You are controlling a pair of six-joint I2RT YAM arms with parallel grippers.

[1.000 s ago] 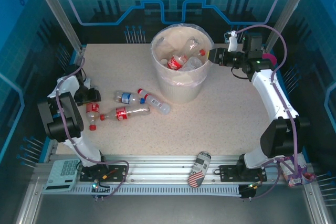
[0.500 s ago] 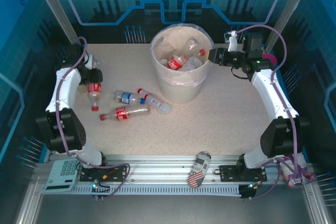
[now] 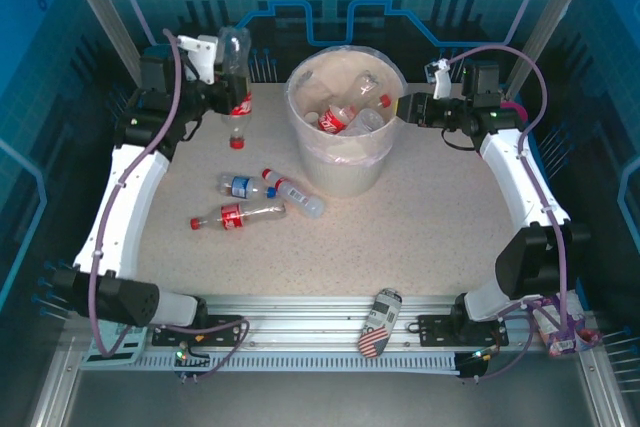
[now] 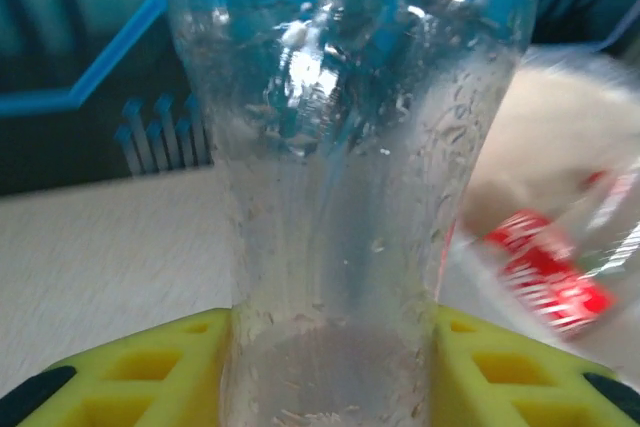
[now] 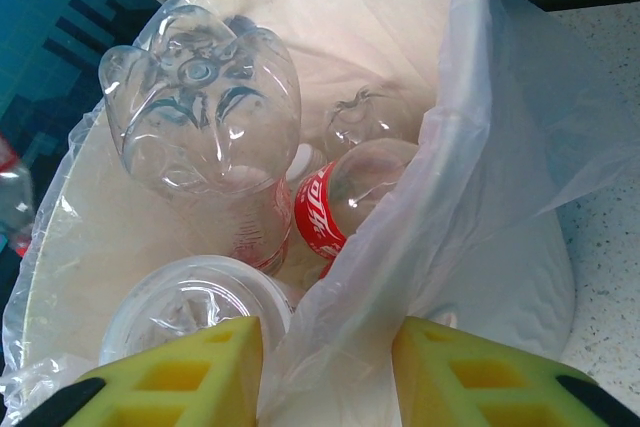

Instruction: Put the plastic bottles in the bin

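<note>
Upper left, the left hand [image 3: 222,87] grasps a bottle [image 3: 236,55] (cap down) short of the bin [image 3: 345,172]; released early, it would drop onto the bench [image 3: 420,222]. Right hand [image 5: 325,377] is open at the bag [image 5: 500,147].

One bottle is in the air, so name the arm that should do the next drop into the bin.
Left. The left gripper holds a bottle, cap down, raised just left of the bin. The right gripper is open at the bin's bagged rim and carries no bottle.
</note>
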